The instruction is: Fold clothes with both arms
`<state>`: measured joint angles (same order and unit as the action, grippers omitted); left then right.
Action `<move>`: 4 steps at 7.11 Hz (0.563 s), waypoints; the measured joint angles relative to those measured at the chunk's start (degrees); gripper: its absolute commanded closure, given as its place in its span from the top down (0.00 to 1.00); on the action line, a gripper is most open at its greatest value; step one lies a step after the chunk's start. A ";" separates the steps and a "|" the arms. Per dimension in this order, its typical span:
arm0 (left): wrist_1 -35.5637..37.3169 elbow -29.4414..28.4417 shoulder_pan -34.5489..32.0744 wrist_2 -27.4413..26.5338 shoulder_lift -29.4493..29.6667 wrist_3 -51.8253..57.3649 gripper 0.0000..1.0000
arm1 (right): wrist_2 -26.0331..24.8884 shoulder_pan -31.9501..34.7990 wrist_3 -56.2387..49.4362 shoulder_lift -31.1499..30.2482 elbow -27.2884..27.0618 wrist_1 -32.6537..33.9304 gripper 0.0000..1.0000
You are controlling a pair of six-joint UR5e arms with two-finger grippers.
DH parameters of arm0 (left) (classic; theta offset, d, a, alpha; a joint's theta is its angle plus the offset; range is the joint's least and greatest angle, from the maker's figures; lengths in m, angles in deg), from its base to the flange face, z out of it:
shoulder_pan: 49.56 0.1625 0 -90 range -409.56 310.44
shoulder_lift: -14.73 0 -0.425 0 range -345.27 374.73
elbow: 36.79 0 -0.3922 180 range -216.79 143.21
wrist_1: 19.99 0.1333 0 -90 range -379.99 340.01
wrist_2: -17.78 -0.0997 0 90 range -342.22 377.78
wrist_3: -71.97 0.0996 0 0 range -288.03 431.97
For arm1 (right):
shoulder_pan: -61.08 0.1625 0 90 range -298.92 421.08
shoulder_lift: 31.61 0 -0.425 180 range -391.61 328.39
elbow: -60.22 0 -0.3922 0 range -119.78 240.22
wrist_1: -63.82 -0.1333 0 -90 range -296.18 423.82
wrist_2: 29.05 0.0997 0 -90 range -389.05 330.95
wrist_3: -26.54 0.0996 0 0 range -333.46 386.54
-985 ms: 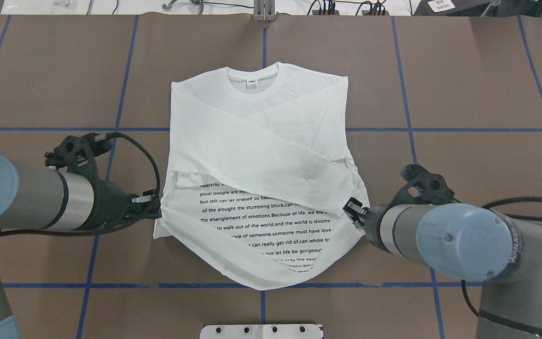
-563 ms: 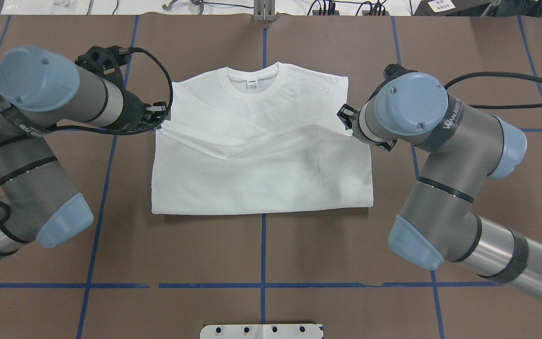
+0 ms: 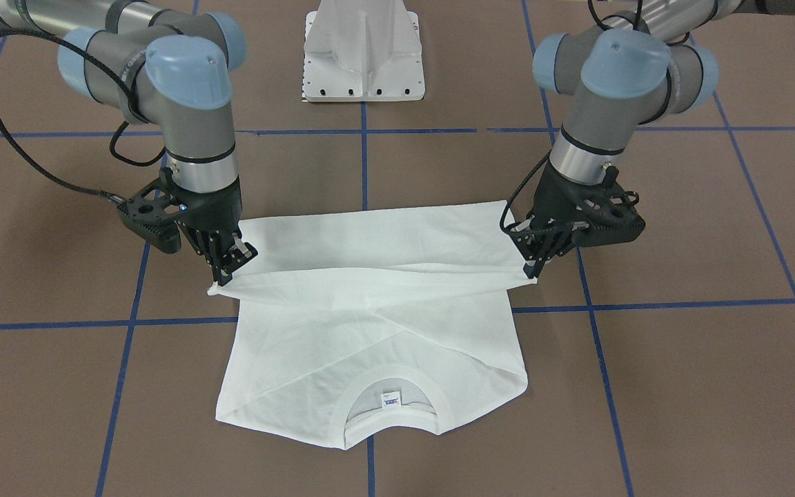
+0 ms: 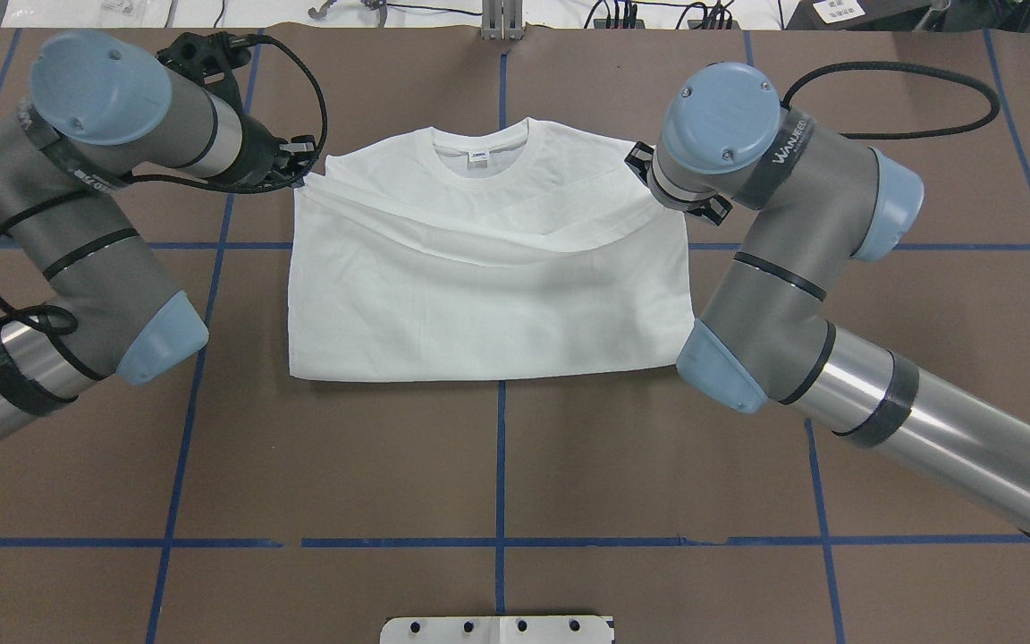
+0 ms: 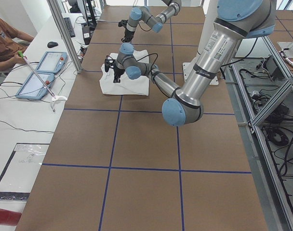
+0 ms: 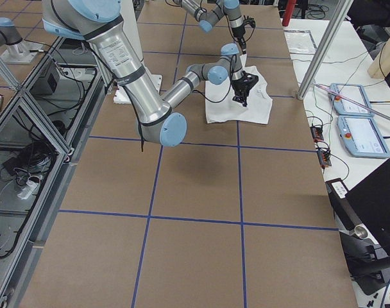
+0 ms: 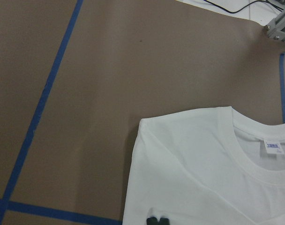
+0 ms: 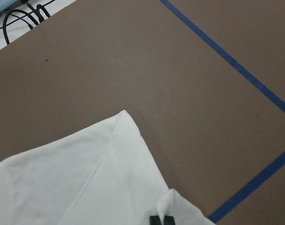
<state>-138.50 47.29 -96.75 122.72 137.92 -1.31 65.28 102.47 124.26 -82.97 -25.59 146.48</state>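
White long-sleeved T-shirt (image 4: 488,304) lies mid brown table (image 4: 497,465), folded in half, collar (image 4: 481,152) on far side; left gripper (image 3: 530,270) and right gripper (image 3: 221,276) each pinch a corner of the top layer, jaws clamped on cloth, edge raised

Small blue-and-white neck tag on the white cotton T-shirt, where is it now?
Overhead view: the neck tag sits inside the ribbed round collar at the far edge of the white T-shirt, between the left gripper and right gripper.
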 measured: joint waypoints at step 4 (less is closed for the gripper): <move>-11.61 -14.02 -0.15 -3.49 4.11 0.00 0.00 | 0.22 3.59 -2.60 4.96 12.51 -5.52 0.00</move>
<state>-150.11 33.28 -96.90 119.23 142.03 -1.31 65.51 106.06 121.66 -78.00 -13.08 140.96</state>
